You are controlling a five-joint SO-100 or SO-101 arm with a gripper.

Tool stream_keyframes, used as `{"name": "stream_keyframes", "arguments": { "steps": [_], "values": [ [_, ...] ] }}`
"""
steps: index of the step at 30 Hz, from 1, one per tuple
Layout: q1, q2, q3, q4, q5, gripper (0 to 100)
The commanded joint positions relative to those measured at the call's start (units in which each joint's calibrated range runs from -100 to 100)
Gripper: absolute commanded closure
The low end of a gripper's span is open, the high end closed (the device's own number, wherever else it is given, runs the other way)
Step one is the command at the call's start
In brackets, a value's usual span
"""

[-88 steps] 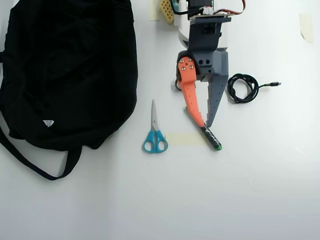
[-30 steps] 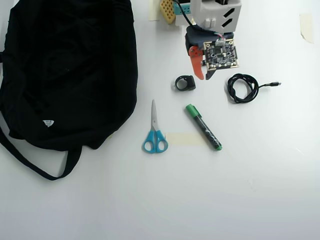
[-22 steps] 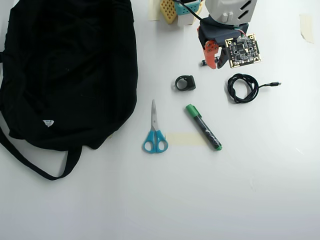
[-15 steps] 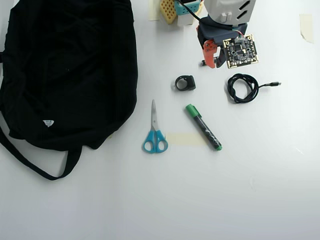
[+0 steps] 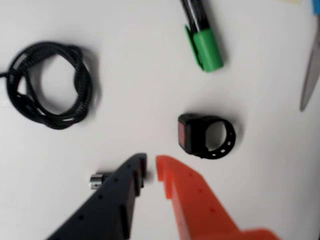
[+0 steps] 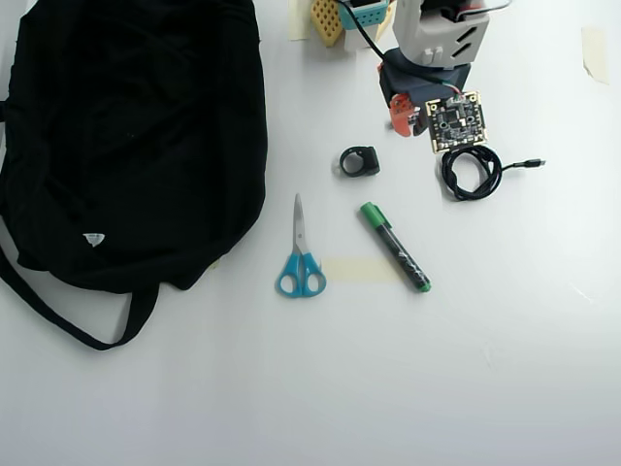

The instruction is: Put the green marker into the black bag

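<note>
The green marker [image 6: 395, 247] lies flat on the white table right of centre in the overhead view, green cap toward the arm; the wrist view shows that cap [image 5: 206, 47] at the top edge. The black bag [image 6: 126, 136] fills the upper left, with its strap trailing toward the near edge. My gripper [image 6: 403, 118] hangs near the arm's base, well apart from the marker. In the wrist view the gripper [image 5: 151, 165] is shut, its black and orange tips nearly touching with nothing between them.
A black ring-shaped gadget [image 5: 207, 136] lies just beyond the fingertips. A coiled black cable [image 6: 472, 171] sits to the right, blue-handled scissors [image 6: 301, 254] left of the marker. A small battery [image 5: 97, 180] peeks from behind the black finger. A tape strip [image 6: 357, 270] lies by the marker.
2.9 s ago the gripper stood open over the marker; it has since pulled back toward the base without it. In the last half second the wrist shifted slightly left and toward the cable.
</note>
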Motion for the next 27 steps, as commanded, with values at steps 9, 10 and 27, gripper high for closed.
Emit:
{"name": "stream_keyframes", "arguments": {
  "steps": [9,10,27],
  "values": [
    [1.9,-1.2,0.1,-3.9,0.3,85],
    [1.9,-1.2,0.1,-4.6,0.3,81],
    [1.2,1.1,0.1,-7.3,1.2,73]
  ]
}}
